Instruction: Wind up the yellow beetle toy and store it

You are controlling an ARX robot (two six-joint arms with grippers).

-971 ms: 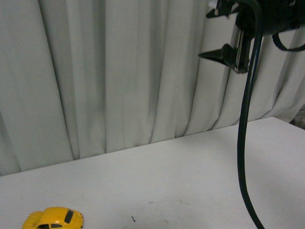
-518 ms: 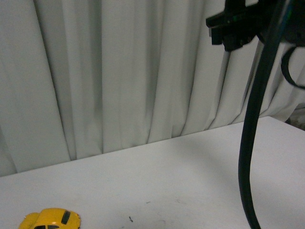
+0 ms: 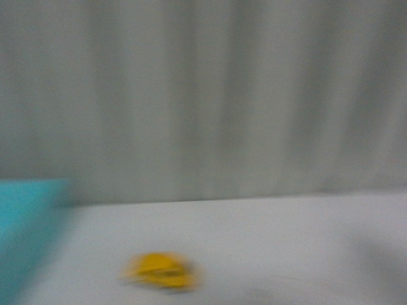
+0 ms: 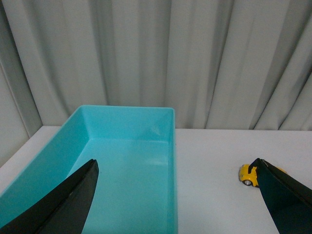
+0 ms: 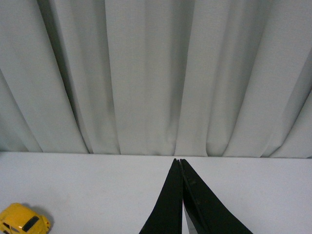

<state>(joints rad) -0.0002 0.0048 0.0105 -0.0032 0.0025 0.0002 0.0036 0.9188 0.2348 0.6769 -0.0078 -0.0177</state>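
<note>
On the white table (image 4: 214, 146) the yellow beetle toy (image 4: 246, 175) stands apart from the turquoise bin (image 4: 171, 146), with bare tabletop between them. Only the left wrist view shows the two together sharply, looking into the bin's open inside with the grey curtain (image 4: 146, 53) hanging behind. The right wrist view takes in just the toy (image 5: 22, 220), the table and the curtain folds. The front view is smeared by blur, so the toy (image 3: 159, 271) is a yellow blotch on the pale surface and the bin (image 3: 25, 222) a turquoise patch at the left edge.

The left gripper (image 4: 175, 161) has its jaws spread wide; its dark fingers (image 4: 68, 204) rise at either side of that view, one in front of the bin and the other in front of the toy; nothing sits between them and they grip nothing. The right gripper (image 5: 179, 163) has its jaws pressed together, tips meeting in a single dark point, with nothing caught between them.

One finger of the left gripper hides much of the toy in the left wrist view, leaving one rounded end and a silver wheel; in the right wrist view the picture's edge cuts off its lower part, though a dark window shows. The bin's near end is also cut off; the front view is too blurred to tell which way the toy faces.
</note>
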